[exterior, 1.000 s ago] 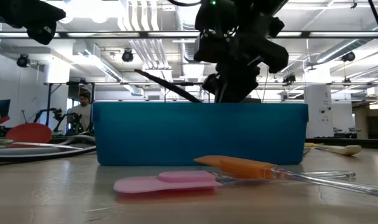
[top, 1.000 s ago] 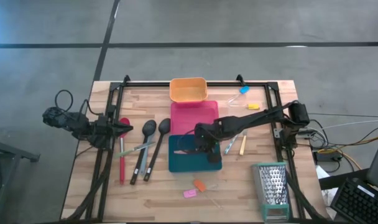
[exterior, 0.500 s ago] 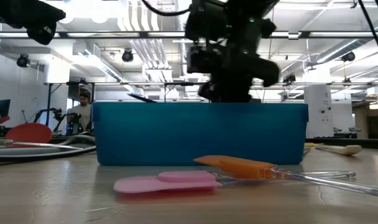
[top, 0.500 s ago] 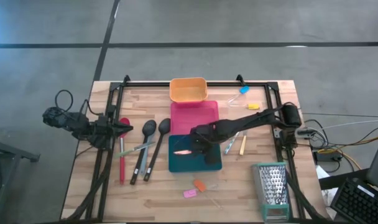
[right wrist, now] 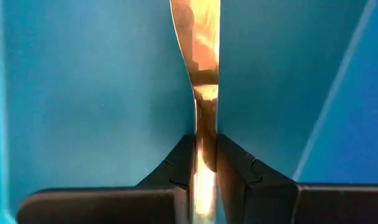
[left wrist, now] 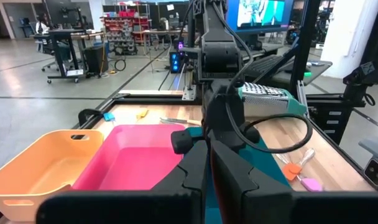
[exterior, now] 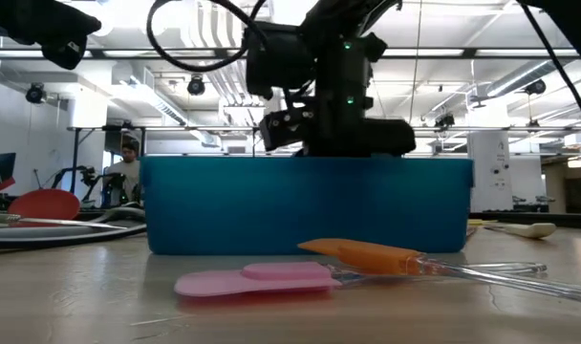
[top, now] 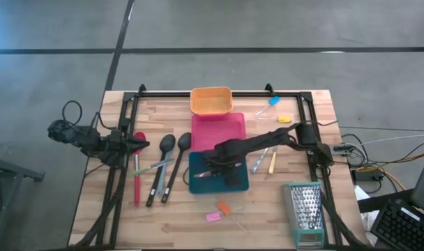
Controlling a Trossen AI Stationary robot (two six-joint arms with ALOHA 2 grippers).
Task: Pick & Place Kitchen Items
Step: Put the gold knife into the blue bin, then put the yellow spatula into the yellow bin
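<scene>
Right wrist view | right claw (right wrist: 206, 163) clenched on thin shiny metal utensil (right wrist: 197, 50) | inside smooth teal tray (right wrist: 83, 93)

- Even overhead light falls softly across the wooden table (top: 177, 216), with faint shadows.
- Ceiling fixtures glare behind the backlit, silhouetted right arm (exterior: 319, 76).
- Foreground pink piece (exterior: 257, 279) looks slightly soft, perhaps out of focus.

An orange tray (top: 211, 100), a pink tray (top: 217, 130) and a teal tray (top: 198, 183) form a row on the wooden surface (top: 268, 216); a metal box grater (top: 306, 213) lies near one corner.
</scene>
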